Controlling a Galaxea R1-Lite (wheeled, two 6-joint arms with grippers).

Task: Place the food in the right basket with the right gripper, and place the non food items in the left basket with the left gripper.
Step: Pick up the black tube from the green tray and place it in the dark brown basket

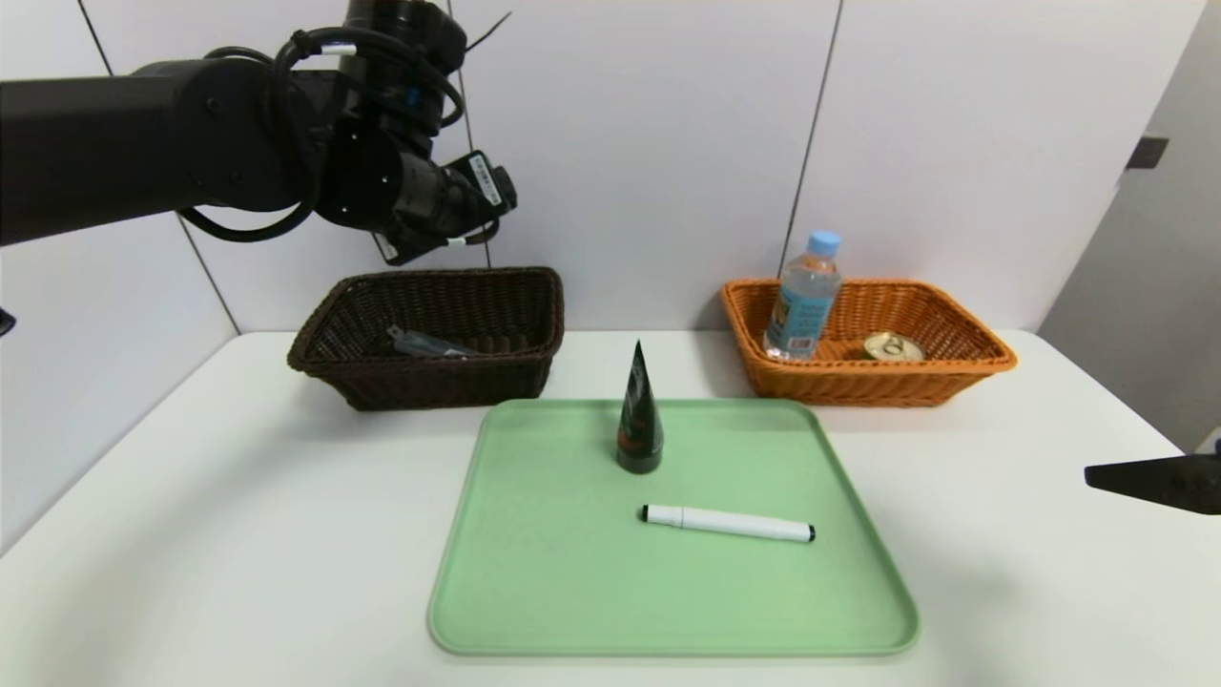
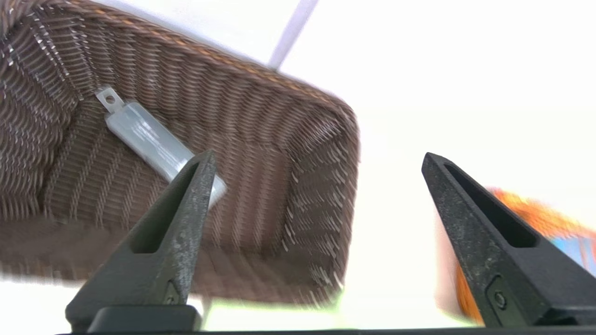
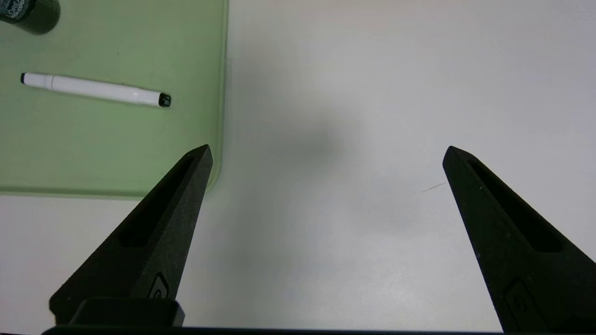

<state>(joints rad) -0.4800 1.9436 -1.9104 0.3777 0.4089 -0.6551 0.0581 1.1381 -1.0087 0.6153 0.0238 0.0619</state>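
Hovering over the brown basket (image 2: 298,153), our left gripper (image 2: 319,160) is spread apart, empty; the clear case (image 2: 149,139) lies inside, below it. Marker (image 1: 727,523) and tube (image 1: 639,412) sit on the tray (image 1: 534,592). Right gripper (image 3: 326,153) parked, fingers apart.

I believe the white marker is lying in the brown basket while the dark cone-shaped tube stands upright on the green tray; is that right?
Not quite. The white marker lies on the green tray, in front of the upright dark cone-shaped tube, as the head view shows. The brown basket holds a small clear case instead.

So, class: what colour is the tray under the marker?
Pale green tray, holding the white marker; clearest in the head view.
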